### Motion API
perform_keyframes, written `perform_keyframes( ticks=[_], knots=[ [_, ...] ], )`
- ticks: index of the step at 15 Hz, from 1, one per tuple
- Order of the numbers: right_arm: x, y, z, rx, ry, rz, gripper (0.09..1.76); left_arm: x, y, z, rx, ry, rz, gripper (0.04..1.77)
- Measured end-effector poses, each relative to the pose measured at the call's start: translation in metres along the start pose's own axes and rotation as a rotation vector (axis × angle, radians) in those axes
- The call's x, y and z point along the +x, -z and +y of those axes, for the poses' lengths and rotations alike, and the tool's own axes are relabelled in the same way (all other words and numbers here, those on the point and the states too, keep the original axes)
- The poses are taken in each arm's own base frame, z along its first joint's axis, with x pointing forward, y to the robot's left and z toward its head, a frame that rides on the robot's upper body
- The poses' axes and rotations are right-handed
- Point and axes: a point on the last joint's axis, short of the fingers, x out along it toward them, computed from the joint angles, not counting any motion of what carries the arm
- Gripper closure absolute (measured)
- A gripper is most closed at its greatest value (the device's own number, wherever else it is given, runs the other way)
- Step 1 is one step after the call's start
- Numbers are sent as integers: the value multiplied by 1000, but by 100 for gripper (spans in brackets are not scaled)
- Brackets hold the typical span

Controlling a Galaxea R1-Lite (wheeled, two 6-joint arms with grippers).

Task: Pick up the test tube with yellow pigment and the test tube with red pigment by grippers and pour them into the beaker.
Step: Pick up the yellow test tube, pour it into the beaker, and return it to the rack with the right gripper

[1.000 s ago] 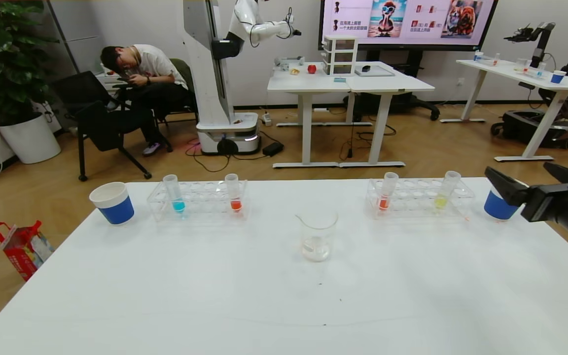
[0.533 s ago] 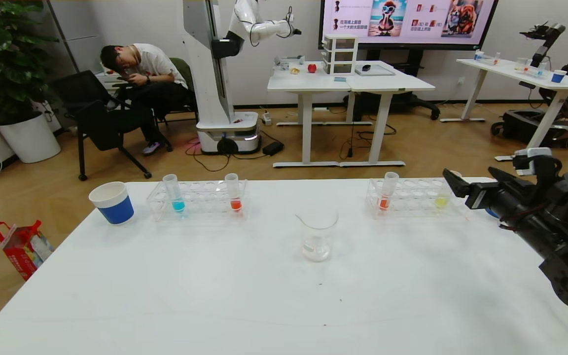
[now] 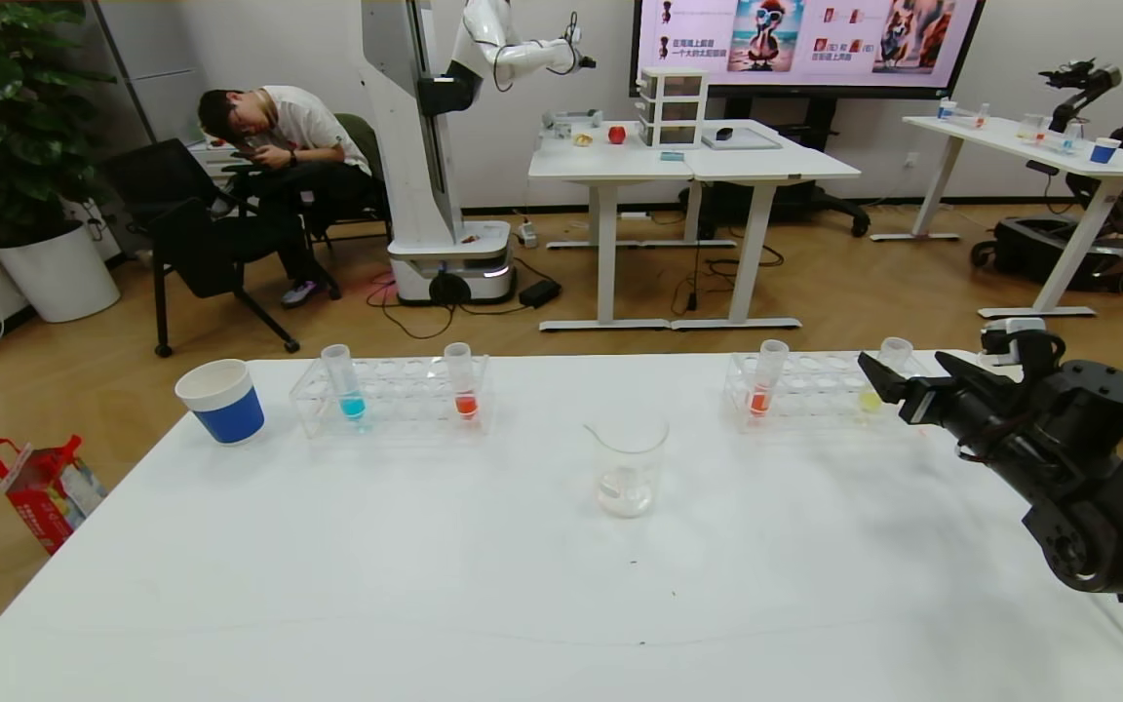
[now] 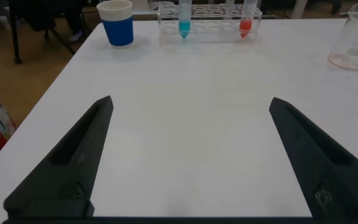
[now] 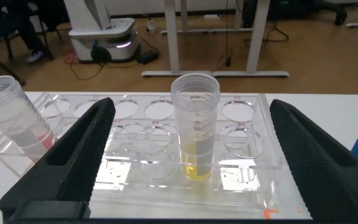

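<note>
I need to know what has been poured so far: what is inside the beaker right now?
The beaker holds only a thin layer of faint pinkish-clear liquid at the bottom. No tube is in it. The test tube with yellow pigment sits in its rack, unpoured.

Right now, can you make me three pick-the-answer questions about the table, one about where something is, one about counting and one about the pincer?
1. Where does the beaker stand?
A. between the two racks, nearer the robot
B. inside the left rack
C. on the floor

2. How many tubes hold red liquid?
A. one
B. two
C. four

3. How is the right pincer?
A. shut on the beaker
B. holding a cup
C. open, before the yellow tube

Answers:
1 A: it stands alone on the white table.
2 B: one tube in the left rack, another in the right.
3 C: its fingers stand wide on either side of the yellow tube, not touching it.
</note>
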Motion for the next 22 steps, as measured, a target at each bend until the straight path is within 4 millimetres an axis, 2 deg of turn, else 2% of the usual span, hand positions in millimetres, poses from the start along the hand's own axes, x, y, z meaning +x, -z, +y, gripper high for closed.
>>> perform_keyframes(
  ticks=[6, 10, 11, 12, 14, 15, 17, 18, 22],
  knots=[
    [23, 11, -7, -8, -34, -26, 11, 0, 0, 0, 0, 0, 0, 6],
    [30, 20, -10, -8, -33, -24, 12, 0, 0, 0, 0, 0, 0, 6],
    [30, 21, -10, -8, -33, -23, 24, 0, 0, 0, 0, 0, 0, 6],
    [31, 22, -10, -8, -33, -22, 49, 0, 0, 0, 0, 0, 0, 6],
    [33, 21, -10, -12, -30, -31, 135, 0, 0, 0, 0, 0, 0, 6],
    [33, 21, -11, -14, -32, -35, 149, 0, 0, 0, 0, 0, 0, 6],
    [34, 20, -10, -13, -33, -39, 125, 0, 0, 0, 0, 0, 0, 6],
    [34, 20, -10, -15, -32, -40, 135, 0, 0, 0, 0, 0, 0, 6],
    [33, 13, -8, -22, -35, -53, 135, 0, 0, 0, 0, 0, 0, 6]
  ],
)
